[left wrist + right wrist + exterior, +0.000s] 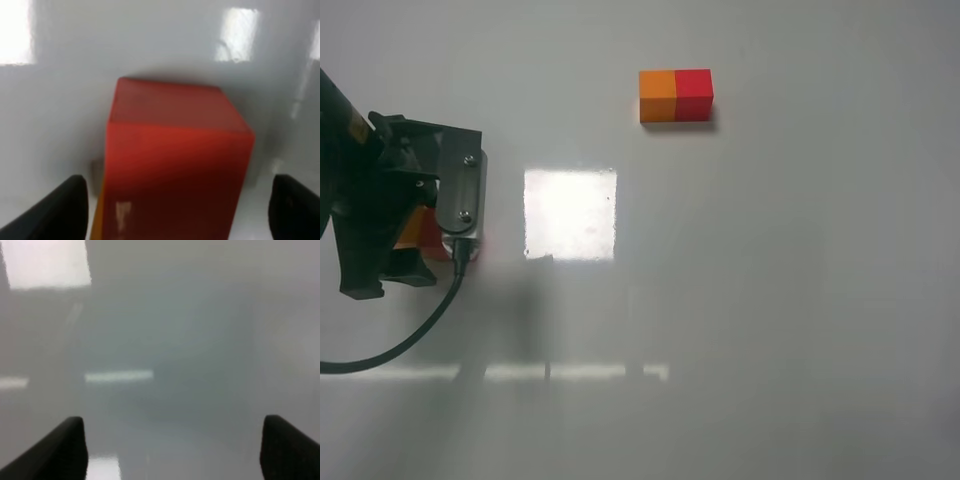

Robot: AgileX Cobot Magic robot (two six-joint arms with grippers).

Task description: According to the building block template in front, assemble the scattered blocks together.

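Note:
The building block template (675, 96), an orange-and-red bar, lies at the far middle of the table. My left gripper (175, 215) is open, and its fingers (55, 210) stand apart on either side of the red cube (175, 150) with small gaps. The orange cube (96, 222) shows only as a sliver against the red cube's side. In the exterior view my left arm (390, 200) covers most of both cubes; only a bit of orange (410, 230) and red (438, 248) show. My right gripper (172, 450) is open and empty over bare table.
A white table (770, 300) with a bright square glare patch (570, 213) just right of the left arm. A black cable (410, 335) trails from the left arm toward the left edge. The right arm is outside the exterior view.

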